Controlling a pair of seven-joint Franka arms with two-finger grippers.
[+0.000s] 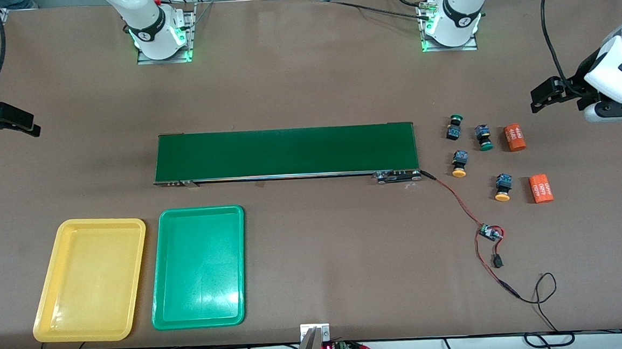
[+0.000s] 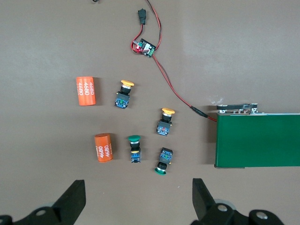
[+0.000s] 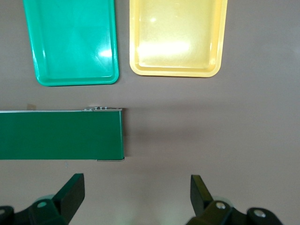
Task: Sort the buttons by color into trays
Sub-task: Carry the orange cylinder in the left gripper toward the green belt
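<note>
Several buttons lie on the table by the belt's end at the left arm's end: two green-capped (image 1: 454, 127) (image 1: 483, 137) and two yellow-capped (image 1: 459, 164) (image 1: 503, 187). The left wrist view shows the same yellow pair (image 2: 123, 93) (image 2: 165, 121) and green pair (image 2: 134, 149) (image 2: 163, 161). The yellow tray (image 1: 90, 279) (image 3: 176, 37) and green tray (image 1: 198, 267) (image 3: 70, 42) lie side by side, empty, nearer to the front camera than the belt. My left gripper (image 1: 541, 98) (image 2: 139, 199) hangs open over bare table beside the buttons. My right gripper (image 1: 24, 123) (image 3: 137, 194) hangs open over bare table at the right arm's end.
A long dark green belt (image 1: 286, 152) (image 2: 258, 140) (image 3: 61, 134) lies across the middle. Two orange cylinders (image 1: 514, 138) (image 1: 541, 188) lie beside the buttons. A red-and-black wire runs from the belt to a small circuit board (image 1: 490, 232) (image 2: 146, 47).
</note>
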